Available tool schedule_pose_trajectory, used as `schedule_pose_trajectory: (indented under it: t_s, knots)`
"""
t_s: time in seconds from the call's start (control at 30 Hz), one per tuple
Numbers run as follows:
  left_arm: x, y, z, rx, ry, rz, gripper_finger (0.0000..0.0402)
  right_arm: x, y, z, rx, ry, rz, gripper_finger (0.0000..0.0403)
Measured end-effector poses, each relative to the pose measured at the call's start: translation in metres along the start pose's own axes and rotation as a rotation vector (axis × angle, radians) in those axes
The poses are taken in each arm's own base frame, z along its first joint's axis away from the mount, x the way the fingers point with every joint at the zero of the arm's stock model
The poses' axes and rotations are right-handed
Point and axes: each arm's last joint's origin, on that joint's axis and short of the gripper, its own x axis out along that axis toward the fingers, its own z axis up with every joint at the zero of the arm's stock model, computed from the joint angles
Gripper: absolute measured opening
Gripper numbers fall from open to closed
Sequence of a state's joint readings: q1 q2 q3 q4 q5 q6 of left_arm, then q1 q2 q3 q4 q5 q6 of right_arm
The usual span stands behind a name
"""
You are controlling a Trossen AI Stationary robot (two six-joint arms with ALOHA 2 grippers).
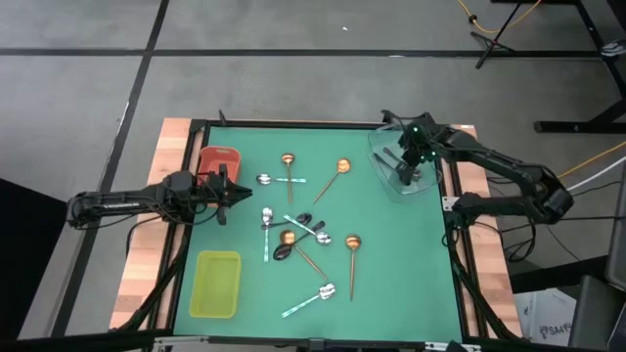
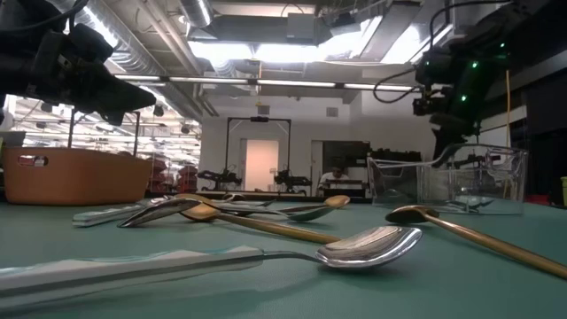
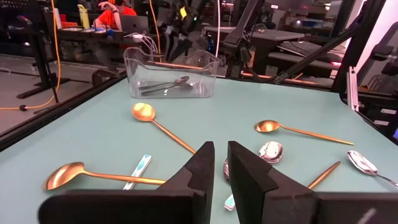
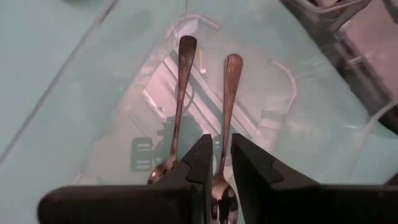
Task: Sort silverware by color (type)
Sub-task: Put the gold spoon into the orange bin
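Observation:
Copper spoons point(image 1: 343, 166) point(image 3: 144, 112), dark spoons point(image 1: 282, 252) and mint-handled spoons point(image 1: 311, 300) point(image 2: 368, 246) lie scattered over the green mat, some of them crossed in a pile at its middle. Two dark spoons point(image 4: 180, 93) point(image 4: 229, 106) lie side by side on the floor of the clear tray point(image 1: 406, 186). My right gripper point(image 1: 406, 174) point(image 4: 221, 149) points down over this tray, its fingers a narrow gap apart above the second spoon's bowl end. My left gripper point(image 1: 233, 193) point(image 3: 221, 155) hovers shut and empty beside the red tray point(image 1: 217, 158), pointing at the pile.
The red tray point(image 2: 71, 173) stands at the mat's far left and the yellow-green tray point(image 1: 217, 284) at its near left. The clear tray point(image 2: 443, 182) sits at the far right corner. Black rails border the mat. A person sits at a desk far behind.

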State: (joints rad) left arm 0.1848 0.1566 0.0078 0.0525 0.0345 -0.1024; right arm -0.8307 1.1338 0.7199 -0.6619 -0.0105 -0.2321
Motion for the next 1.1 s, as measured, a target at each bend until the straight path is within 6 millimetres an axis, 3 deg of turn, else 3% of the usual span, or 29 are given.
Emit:
schedule_pose_trajectory:
  t_s: [0.4, 0.67, 1.1]
  knots:
    - [0.000, 0.001, 0.003, 0.000, -0.039, 0.028, 0.0039, -0.033, 0.006, -0.005, 0.038, -0.161, 0.109, 0.0051]
    - [-0.002, 0.000, 0.021, -0.047, -0.221, 0.054, 0.0039, -0.040, 0.013, -0.003, 0.086, -0.216, 0.241, 0.0051]
    - [-0.002, -0.003, 0.029, -0.064, -0.311, 0.029, 0.0039, -0.055, 0.077, 0.023, -0.141, -0.469, 0.386, 0.0051]
